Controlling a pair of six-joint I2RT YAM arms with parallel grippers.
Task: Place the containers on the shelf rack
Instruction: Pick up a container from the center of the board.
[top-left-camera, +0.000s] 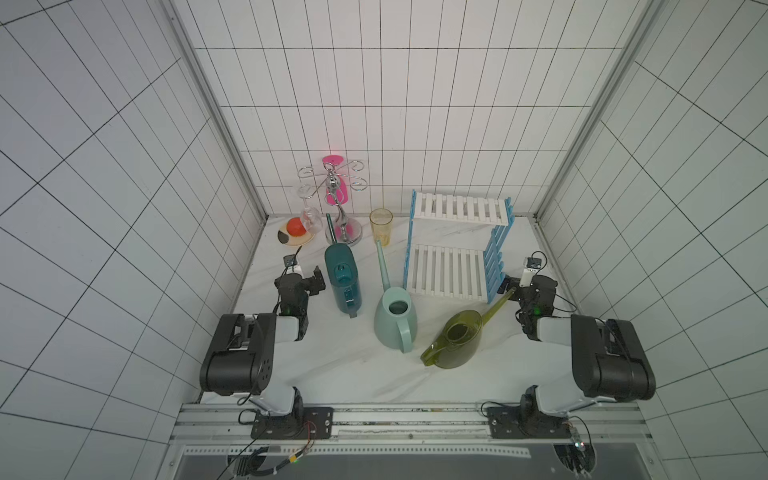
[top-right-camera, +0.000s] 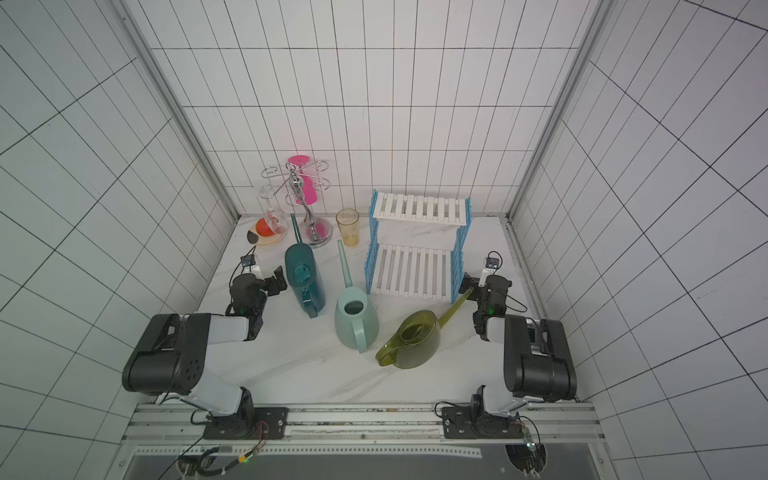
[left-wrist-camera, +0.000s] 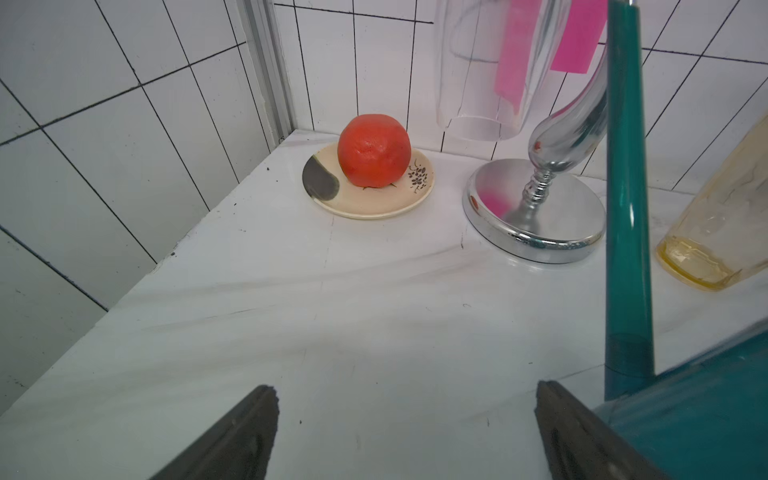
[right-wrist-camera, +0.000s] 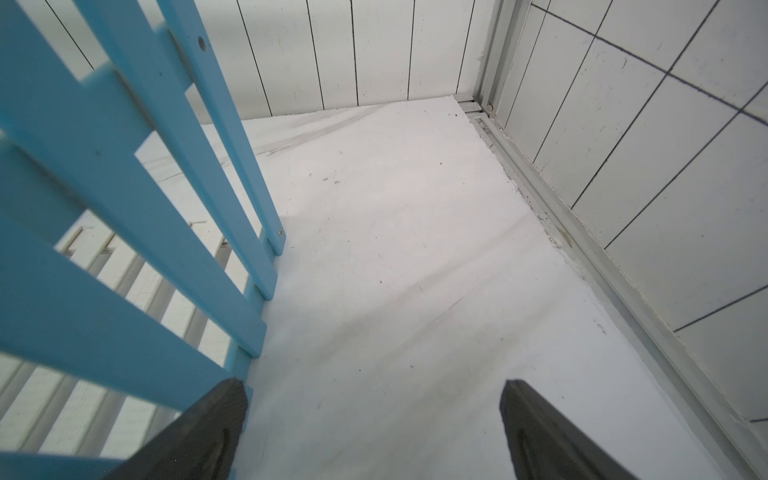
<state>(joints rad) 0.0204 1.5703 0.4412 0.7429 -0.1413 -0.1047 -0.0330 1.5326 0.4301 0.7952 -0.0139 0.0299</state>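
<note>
The left end effector (left-wrist-camera: 405, 390) and right end effector (right-wrist-camera: 374, 386) gaped empty, flanking the teal can (top-left-camera: 343, 291), mint can (top-left-camera: 386, 332) and olive can (top-left-camera: 461, 338) on the desk (top-left-camera: 332, 374) beside the bare shelf rack (top-left-camera: 449, 270), seemingly staged for pickup.

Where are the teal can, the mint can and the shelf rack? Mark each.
teal can (top-left-camera: 343, 291): in a top view, on its body.
mint can (top-left-camera: 384, 330): in a top view, on its body.
shelf rack (top-left-camera: 449, 293): in a top view, on its lower shelf.

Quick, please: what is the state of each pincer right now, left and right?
Left pincer: open, holding nothing.
Right pincer: open, holding nothing.
</note>
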